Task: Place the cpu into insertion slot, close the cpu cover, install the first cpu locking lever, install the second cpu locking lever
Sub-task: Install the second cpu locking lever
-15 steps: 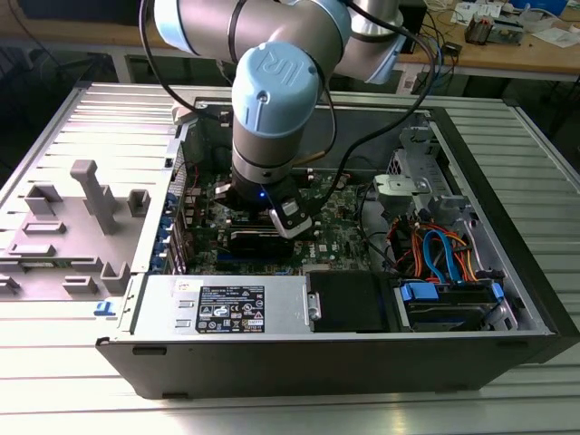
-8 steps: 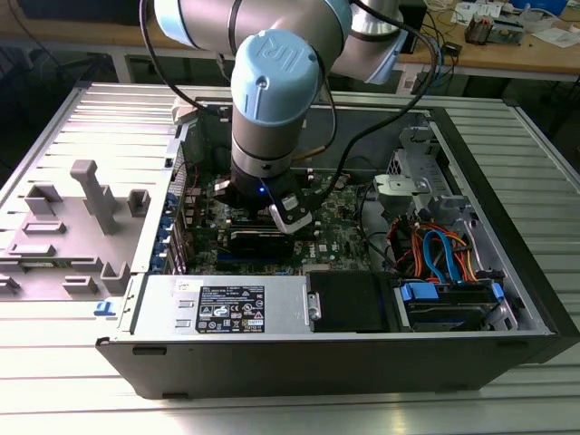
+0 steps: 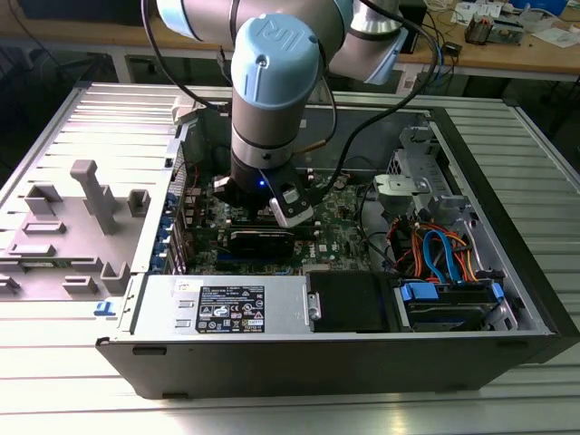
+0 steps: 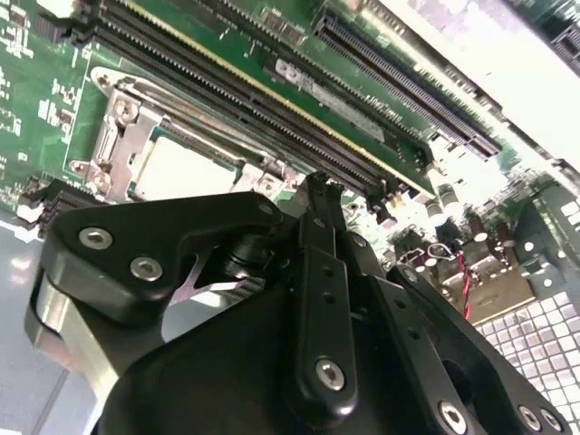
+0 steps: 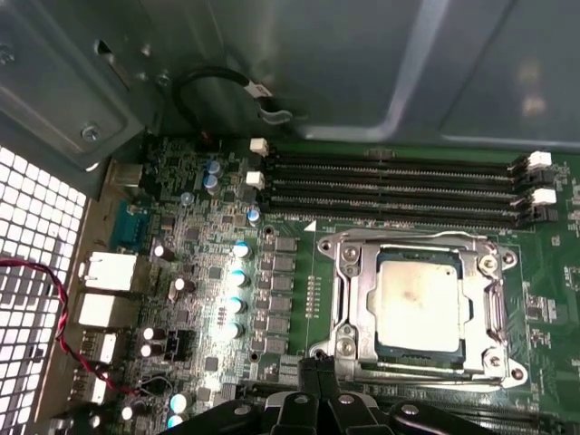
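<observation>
The cpu [image 5: 419, 304], a dull silver square, lies flat in the insertion slot [image 5: 341, 344] on the green board. The shiny cpu cover [image 5: 360, 292] lies down around it, framing the chip through its window. Thin metal levers run along the frame's edges. In the second wrist view the cpu [image 4: 186, 168] and cpu cover [image 4: 116, 136] sit just beyond my black gripper [image 4: 317, 186]. My gripper [image 5: 317, 364] hovers a little off the socket's edge, fingers together, holding nothing. In the exterior view the arm's wrist [image 3: 272, 195] reaches down into the open computer case.
Long black memory slots [image 5: 399, 195] run beside the socket. Capacitors [image 5: 237, 276] and rear ports [image 5: 104, 272] crowd the board's other end. The case holds a power supply [image 3: 236, 308], a grey drive cage [image 3: 412, 172] and orange and blue cables [image 3: 439, 249].
</observation>
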You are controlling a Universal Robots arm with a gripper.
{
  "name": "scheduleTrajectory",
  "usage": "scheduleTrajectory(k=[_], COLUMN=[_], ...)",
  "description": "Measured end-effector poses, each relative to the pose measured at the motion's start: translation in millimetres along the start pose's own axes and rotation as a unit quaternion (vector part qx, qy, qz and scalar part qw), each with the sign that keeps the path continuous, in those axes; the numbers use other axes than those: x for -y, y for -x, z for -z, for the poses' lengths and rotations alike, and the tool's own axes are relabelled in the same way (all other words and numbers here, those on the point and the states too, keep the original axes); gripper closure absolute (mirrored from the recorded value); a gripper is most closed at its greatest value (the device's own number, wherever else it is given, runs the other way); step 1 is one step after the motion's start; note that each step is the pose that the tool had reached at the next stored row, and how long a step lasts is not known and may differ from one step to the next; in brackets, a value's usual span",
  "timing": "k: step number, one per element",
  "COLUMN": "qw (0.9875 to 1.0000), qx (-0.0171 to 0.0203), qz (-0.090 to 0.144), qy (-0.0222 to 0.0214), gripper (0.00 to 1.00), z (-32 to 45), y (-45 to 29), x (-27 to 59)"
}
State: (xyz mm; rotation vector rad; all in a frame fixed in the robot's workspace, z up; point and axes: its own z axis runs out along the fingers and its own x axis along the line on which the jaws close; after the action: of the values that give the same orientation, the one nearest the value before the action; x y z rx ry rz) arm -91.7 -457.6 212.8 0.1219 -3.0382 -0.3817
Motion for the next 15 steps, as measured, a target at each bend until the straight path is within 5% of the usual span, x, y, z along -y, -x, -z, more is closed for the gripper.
scheduleTrajectory(k=[15], qw=[1.0000], qx=[0.0000], qz=[0.000], qy=[-0.0012], gripper=[0.89], z=[0.4], y=[-0.1], x=[-0.2])
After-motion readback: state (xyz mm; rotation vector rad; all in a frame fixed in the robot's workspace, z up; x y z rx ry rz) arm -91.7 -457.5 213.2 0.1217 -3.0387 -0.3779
